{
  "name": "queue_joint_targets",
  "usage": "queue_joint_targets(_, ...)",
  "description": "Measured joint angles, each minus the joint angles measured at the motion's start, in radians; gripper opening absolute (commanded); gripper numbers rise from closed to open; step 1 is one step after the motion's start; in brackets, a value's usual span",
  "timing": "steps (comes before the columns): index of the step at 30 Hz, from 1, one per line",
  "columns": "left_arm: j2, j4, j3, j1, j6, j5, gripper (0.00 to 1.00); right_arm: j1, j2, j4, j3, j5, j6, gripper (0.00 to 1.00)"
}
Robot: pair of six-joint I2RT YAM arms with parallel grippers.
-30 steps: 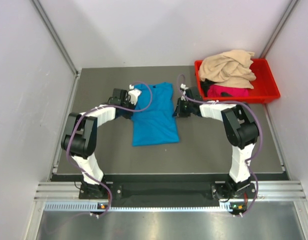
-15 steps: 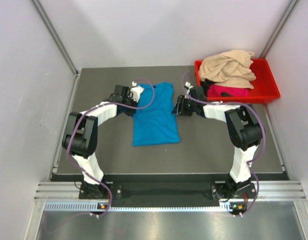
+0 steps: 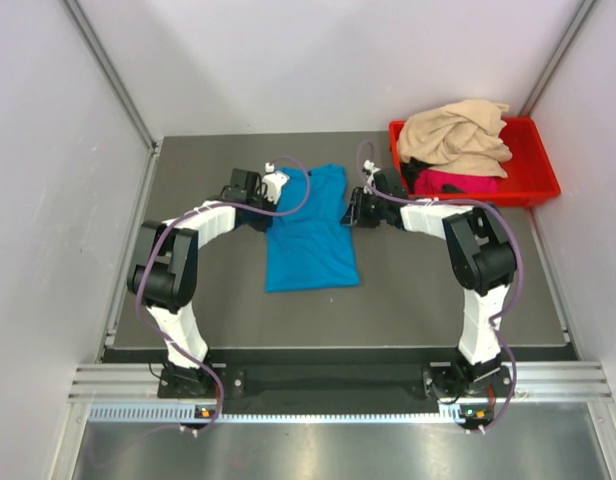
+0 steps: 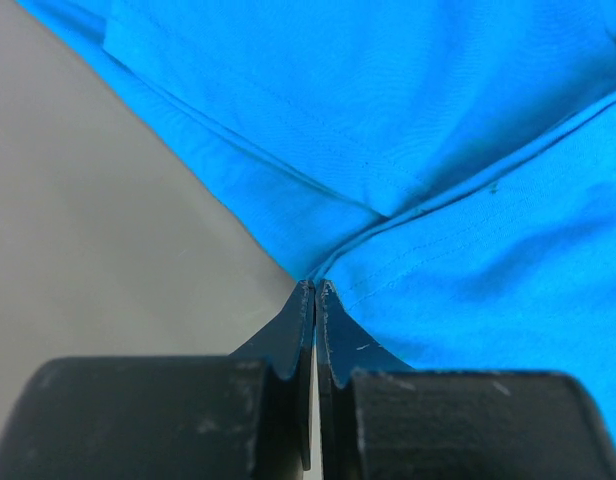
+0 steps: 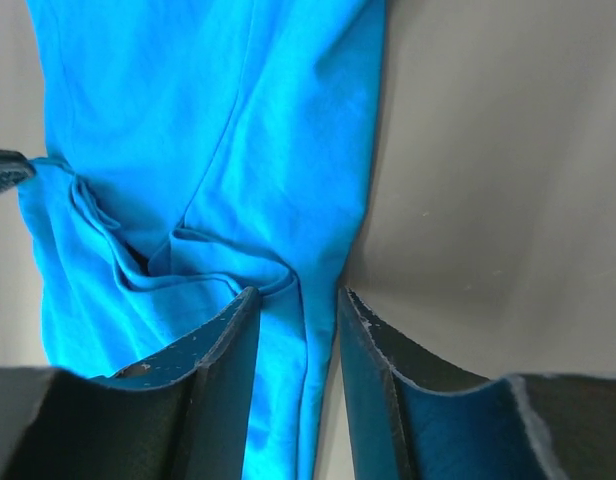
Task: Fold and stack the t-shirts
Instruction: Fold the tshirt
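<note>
A turquoise-blue t-shirt (image 3: pixel 308 235) lies partly folded on the dark table, narrow and long. My left gripper (image 3: pixel 270 200) is at its far left edge, shut on the cloth; in the left wrist view the seams of the turquoise-blue t-shirt (image 4: pixel 438 150) pull together at the left gripper (image 4: pixel 315 285) tips. My right gripper (image 3: pixel 350 213) is at the shirt's far right edge. In the right wrist view the right gripper (image 5: pixel 296 292) stands open with a bunched fold of the turquoise-blue t-shirt (image 5: pixel 208 130) edge between its fingers. A beige t-shirt (image 3: pixel 453 135) and a magenta t-shirt (image 3: pixel 453 183) lie crumpled in the bin.
A red plastic bin (image 3: pixel 541 165) stands at the back right corner of the table, close behind the right arm. Grey walls enclose the table (image 3: pixel 418 290) on three sides. Bare table surface lies in front of the shirt and to its right.
The right gripper has gone from shut to open at the shirt's right edge and shifted slightly farther back. The left gripper has stayed shut, moving a little toward the back.
</note>
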Motion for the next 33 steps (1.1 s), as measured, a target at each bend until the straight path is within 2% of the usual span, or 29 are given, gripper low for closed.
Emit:
queue_joint_targets(2,0.001,-0.001,0.005,0.0,0.0,0.0,0.0,0.004,0.008,-0.006,0.007,0.0,-0.002,0.24)
queue_joint_targets(3,0.001,-0.001,0.007,0.0,0.0,0.0,0.0,0.006,0.012,-0.009,0.011,0.002,-0.005,0.09)
queue_joint_targets(5,0.001,-0.001,0.008,0.0,0.0,0.0,0.0,0.006,0.017,-0.011,0.012,0.008,-0.005,0.0)
queue_joint_targets(12,0.021,-0.011,0.031,-0.001,-0.001,-0.001,0.0,0.006,0.018,-0.004,0.01,0.06,0.02,0.0)
queue_joint_targets(25,0.086,-0.025,0.081,-0.006,-0.016,-0.057,0.0,-0.021,-0.029,0.168,-0.137,0.106,0.144,0.0)
queue_joint_targets(27,0.086,-0.025,0.082,-0.006,-0.015,-0.048,0.1,-0.029,-0.032,0.176,-0.141,0.098,0.152,0.14)
queue_joint_targets(28,0.086,-0.025,0.082,-0.006,-0.016,-0.043,0.19,-0.03,-0.032,0.179,-0.14,0.092,0.154,0.21)
queue_joint_targets(29,0.086,-0.024,0.082,-0.006,-0.015,-0.037,0.35,-0.031,-0.032,0.179,-0.14,0.084,0.153,0.27)
queue_joint_targets(30,0.086,-0.024,0.082,-0.006,-0.014,-0.029,0.43,-0.032,-0.032,0.181,-0.14,0.076,0.153,0.37)
queue_joint_targets(32,0.084,-0.022,0.082,-0.006,-0.025,-0.018,0.52,-0.034,-0.033,0.185,-0.138,0.06,0.15,0.45)
queue_joint_targets(33,0.081,-0.022,0.082,-0.005,-0.026,-0.016,0.52,-0.034,-0.036,0.184,-0.137,0.06,0.147,0.46)
